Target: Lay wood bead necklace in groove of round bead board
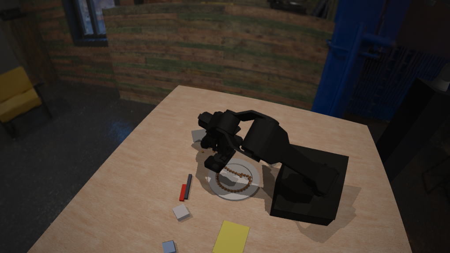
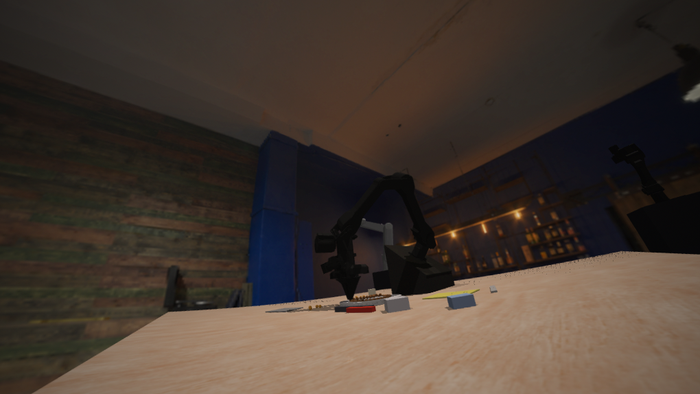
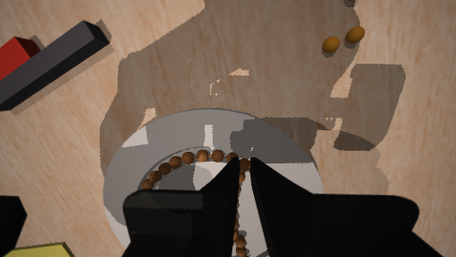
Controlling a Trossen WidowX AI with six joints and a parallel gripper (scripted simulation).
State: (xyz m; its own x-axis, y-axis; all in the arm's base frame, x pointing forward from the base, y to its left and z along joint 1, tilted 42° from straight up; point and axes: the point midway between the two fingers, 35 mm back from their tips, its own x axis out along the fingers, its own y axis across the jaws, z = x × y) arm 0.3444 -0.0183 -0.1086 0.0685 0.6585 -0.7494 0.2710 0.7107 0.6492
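One gripper [image 1: 223, 164] [image 2: 350, 298] [image 3: 244, 163]: it points down, and its tips are closed together on a bead of the necklace, near one end of the straight run.
Wood bead necklace [image 1: 234, 191] [image 2: 369, 297] [image 3: 217, 155]: it lies on the board; one side follows the round groove in a curve, while the other side cuts across the middle.
Round bead board [image 1: 255, 185] [image 2: 366, 303] [image 3: 179, 126]: it lies flat on the table, under the gripper, so the beads need only a short move to reach the groove.
Reason for the grip: probably the straight run must be carried outward to the side of the groove which has no beads; a hold on one bead lets the rest follow.
Loose beads [image 1: 202, 151] [image 2: 318, 306] [image 3: 331, 44]: they rest on the table beside the board, apart from the necklace; I cannot tell their purpose.
Hidden part: in the top view the arm covers the fingertips and part of the board's rim.
Cut-off part: the wrist view loses the near side of the board.
Hard to see: whether each curved bead sits fully down.
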